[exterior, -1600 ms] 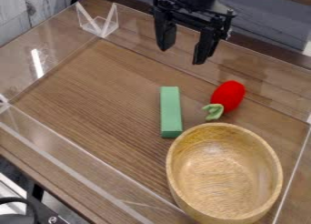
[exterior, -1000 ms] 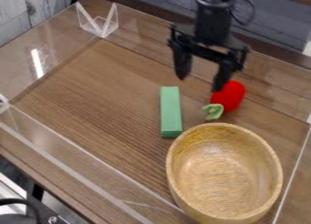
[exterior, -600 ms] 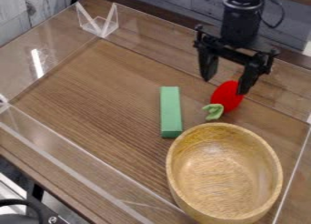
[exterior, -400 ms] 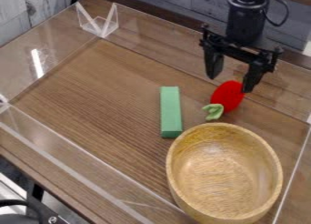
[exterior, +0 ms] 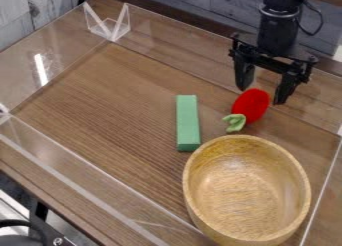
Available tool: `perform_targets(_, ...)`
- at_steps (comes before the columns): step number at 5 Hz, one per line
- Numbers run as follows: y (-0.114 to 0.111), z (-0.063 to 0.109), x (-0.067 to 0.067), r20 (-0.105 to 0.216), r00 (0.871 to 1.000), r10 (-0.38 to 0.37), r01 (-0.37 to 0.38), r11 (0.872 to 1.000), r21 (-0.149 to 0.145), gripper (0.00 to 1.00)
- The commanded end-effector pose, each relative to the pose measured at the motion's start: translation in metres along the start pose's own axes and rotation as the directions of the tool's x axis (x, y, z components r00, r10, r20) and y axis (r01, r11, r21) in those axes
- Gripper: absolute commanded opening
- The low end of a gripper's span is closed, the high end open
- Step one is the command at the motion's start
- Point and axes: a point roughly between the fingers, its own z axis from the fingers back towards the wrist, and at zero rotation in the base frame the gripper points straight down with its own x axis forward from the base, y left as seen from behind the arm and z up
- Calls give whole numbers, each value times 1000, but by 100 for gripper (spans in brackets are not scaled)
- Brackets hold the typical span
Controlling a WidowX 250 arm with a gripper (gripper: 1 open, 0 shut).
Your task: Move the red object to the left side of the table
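The red object [exterior: 249, 104], a small rounded red toy fruit with a green stem tip, lies on the dark wood-grain table [exterior: 107, 100] at its right side, just above the bowl. My gripper [exterior: 266, 86] hangs straight down directly over the fruit's far end, open, with one dark finger on each side and slightly above it. Nothing is between the fingers. It does not touch the fruit as far as I can see.
A green rectangular block [exterior: 189, 122] lies left of the fruit. A wooden bowl [exterior: 247, 190] fills the near right corner. Low clear acrylic walls [exterior: 40, 60] edge the table, with a clear folded stand [exterior: 106, 23] at the far left.
The gripper has swung from the far middle of the table to the right and come down over the red fruit, staying open throughout. Fruit, block and bowl have not moved.
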Motion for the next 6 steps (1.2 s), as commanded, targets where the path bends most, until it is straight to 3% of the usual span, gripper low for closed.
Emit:
perform_targets(1, 8, 18, 12, 66, 997, 44, -42, 999, -20, 100)
perform_targets(4, 12, 12, 26, 42, 999, 15, -13, 999, -40, 100)
perform_targets(6, 26, -6, 20, 25, 997, -73, 74, 996, -47, 100)
